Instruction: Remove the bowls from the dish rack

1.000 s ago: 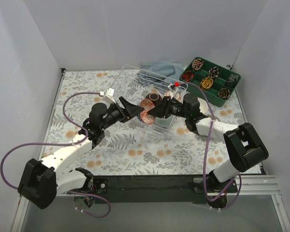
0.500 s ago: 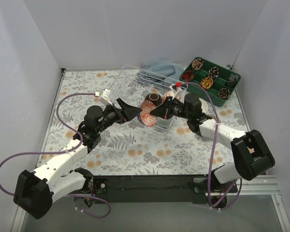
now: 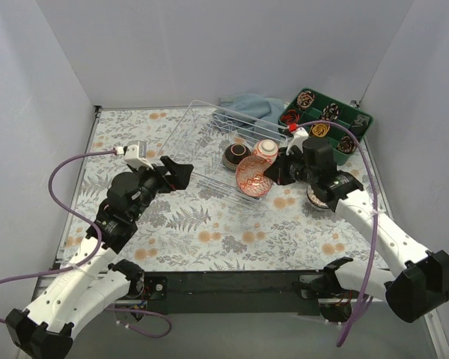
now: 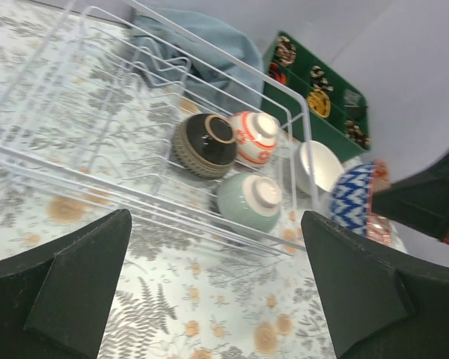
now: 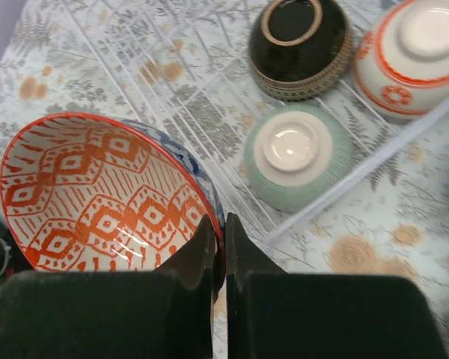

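The white wire dish rack [image 3: 202,138] stands at the back middle and fills the left wrist view [image 4: 97,142]. In it lie a black bowl [image 3: 236,155], a white-and-orange bowl [image 3: 267,148] and a pale green bowl [image 5: 298,155], all on their sides or upturned. My right gripper [image 3: 275,173] is shut on the rim of a bowl with a red pattern inside and a blue one outside [image 5: 97,194]. It holds that bowl tilted at the rack's near right corner. My left gripper [image 3: 176,172] is open and empty, left of the rack.
A green compartmented tray [image 3: 328,123] with small coiled items stands at the back right. A blue cloth [image 3: 247,105] lies behind the rack. A white bowl [image 4: 319,166] sits on the table right of the rack, under my right arm.
My right gripper has taken the patterned bowl from my left gripper over the rack's near side and drawn it to the right. My left arm has pulled back to the left, away from the rack.
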`<state>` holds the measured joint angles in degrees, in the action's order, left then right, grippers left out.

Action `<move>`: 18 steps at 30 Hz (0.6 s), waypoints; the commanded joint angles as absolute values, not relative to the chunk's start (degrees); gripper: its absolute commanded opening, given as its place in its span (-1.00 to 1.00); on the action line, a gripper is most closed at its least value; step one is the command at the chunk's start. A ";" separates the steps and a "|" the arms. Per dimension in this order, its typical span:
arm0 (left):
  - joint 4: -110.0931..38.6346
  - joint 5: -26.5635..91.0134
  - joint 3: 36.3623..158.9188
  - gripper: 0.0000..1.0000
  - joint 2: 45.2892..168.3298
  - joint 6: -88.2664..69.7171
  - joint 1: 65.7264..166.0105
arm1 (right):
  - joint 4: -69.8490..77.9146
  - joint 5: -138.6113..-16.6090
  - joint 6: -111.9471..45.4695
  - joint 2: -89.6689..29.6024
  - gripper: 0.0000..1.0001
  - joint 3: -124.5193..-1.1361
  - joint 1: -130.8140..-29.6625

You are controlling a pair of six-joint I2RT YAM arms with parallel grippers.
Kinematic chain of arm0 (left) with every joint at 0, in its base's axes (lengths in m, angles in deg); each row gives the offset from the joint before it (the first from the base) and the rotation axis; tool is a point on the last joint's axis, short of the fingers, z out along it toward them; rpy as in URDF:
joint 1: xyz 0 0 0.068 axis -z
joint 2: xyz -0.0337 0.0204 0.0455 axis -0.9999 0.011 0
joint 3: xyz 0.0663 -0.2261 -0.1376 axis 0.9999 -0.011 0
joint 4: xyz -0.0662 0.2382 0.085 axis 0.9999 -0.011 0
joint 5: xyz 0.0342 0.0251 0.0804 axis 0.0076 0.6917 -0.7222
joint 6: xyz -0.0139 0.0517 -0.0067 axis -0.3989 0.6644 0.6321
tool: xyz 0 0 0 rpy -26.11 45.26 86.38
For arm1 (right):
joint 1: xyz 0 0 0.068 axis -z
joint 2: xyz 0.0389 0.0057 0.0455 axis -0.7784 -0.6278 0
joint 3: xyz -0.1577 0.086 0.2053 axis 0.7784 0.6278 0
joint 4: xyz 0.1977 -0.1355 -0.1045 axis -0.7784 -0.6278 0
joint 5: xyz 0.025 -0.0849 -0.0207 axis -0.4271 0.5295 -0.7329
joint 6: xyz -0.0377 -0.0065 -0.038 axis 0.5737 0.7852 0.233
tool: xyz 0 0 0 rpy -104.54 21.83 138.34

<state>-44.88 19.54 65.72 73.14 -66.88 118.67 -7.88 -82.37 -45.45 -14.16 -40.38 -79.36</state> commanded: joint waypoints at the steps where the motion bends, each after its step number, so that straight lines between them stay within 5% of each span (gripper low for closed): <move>1: -51.72 8.61 65.99 0.96 69.55 -58.35 118.29 | -20.39 -75.86 -41.28 -8.99 -0.97 -44.24 -78.09; 18: -51.10 3.92 60.63 0.96 66.82 -55.97 118.37 | -29.30 -65.67 -45.41 5.78 -0.97 -26.49 -77.83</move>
